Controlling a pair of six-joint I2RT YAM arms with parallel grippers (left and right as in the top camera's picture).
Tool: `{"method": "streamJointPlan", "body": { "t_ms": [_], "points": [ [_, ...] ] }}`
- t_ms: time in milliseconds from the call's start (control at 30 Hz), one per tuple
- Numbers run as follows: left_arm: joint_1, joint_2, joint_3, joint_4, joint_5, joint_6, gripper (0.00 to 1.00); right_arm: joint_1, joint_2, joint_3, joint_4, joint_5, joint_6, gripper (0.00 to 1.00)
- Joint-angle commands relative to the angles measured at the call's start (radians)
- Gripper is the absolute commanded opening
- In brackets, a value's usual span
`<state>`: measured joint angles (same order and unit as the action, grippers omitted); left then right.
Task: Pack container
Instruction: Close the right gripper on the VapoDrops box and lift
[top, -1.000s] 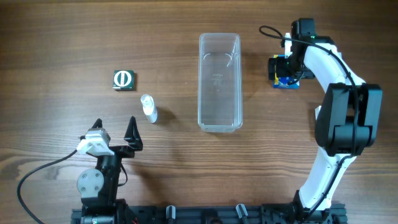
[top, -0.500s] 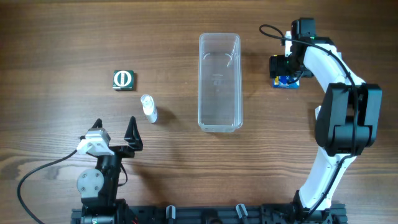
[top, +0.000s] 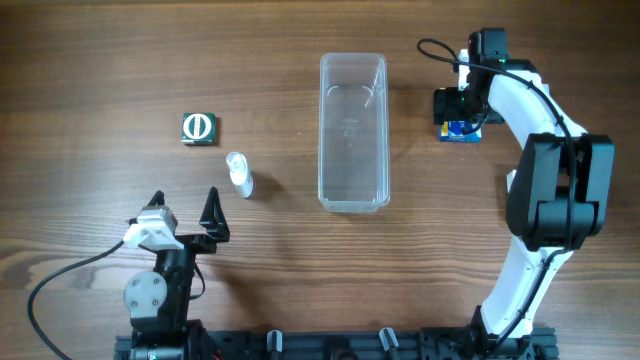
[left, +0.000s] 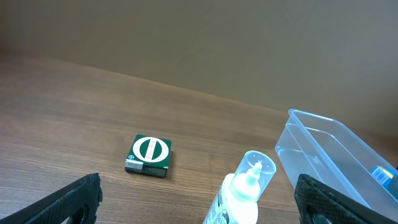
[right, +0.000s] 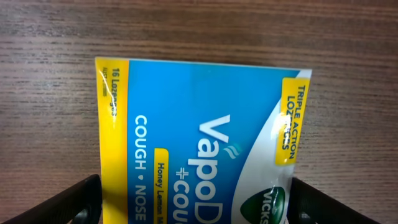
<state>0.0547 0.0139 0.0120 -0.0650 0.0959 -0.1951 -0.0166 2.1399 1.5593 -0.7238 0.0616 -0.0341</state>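
Two grippers are flanking the container (top: 353, 130), which is lying empty. Right of it, the right gripper (top: 458, 108) is settling closer over the box (right: 199, 143), jaws wide astride it: grasp pending. Left of the container, the left gripper (top: 185, 207) is idling, jaws wide.

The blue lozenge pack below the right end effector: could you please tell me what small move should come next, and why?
Probably close the right end effector on the lozenge pack. Its fingers stand open on either side of the pack, which lies flat on the table, outside the empty container.
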Motion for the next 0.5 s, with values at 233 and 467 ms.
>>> {"method": "streamJointPlan", "body": {
  "t_ms": [233, 467],
  "points": [
    [0.008, -0.007, -0.006, -0.002, 0.012, 0.016, 1.0, -0.003, 0.017, -0.011, 0.005, 0.069, 0.008, 0.9],
    [0.008, -0.007, -0.006, -0.002, 0.012, 0.016, 1.0, -0.003, 0.017, -0.031, 0.016, 0.034, -0.025, 0.91]
  ]
}}
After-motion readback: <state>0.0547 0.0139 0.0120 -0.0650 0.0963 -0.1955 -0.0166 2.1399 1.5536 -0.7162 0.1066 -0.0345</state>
